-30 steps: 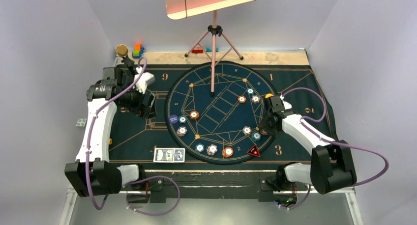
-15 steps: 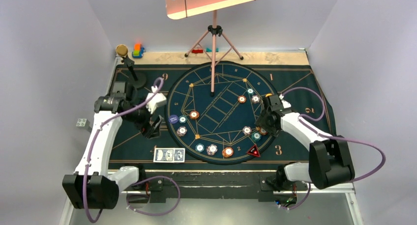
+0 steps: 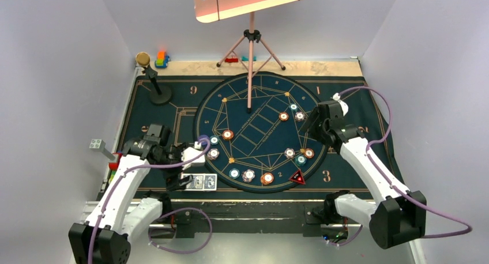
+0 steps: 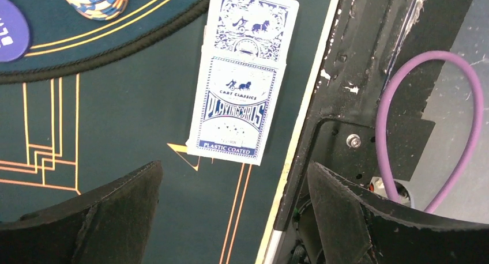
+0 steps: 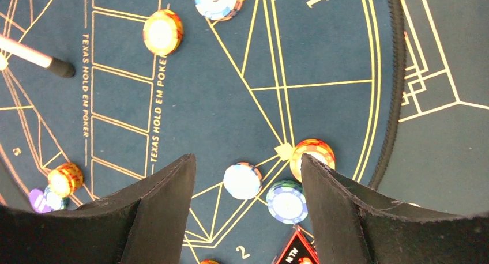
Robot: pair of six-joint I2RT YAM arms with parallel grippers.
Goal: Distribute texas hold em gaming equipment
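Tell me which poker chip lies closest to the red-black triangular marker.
The teal chip, just above the triangular marker in the top view. The orange chip to the marker's left and the white chip farther back both lie farther away.

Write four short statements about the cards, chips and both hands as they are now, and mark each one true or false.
1. The playing cards lie flat on the rectangular mat, outside the round mat. True.
2. The left hand is shut on the playing cards. False: it is open, and the cards lie ahead of its fingers, apart from them.
3. The right hand grips an orange chip. False: it is open and empty, above poker chips that lie on the round mat.
4. The red-black triangular marker lies by the near rim of the round mat. True.
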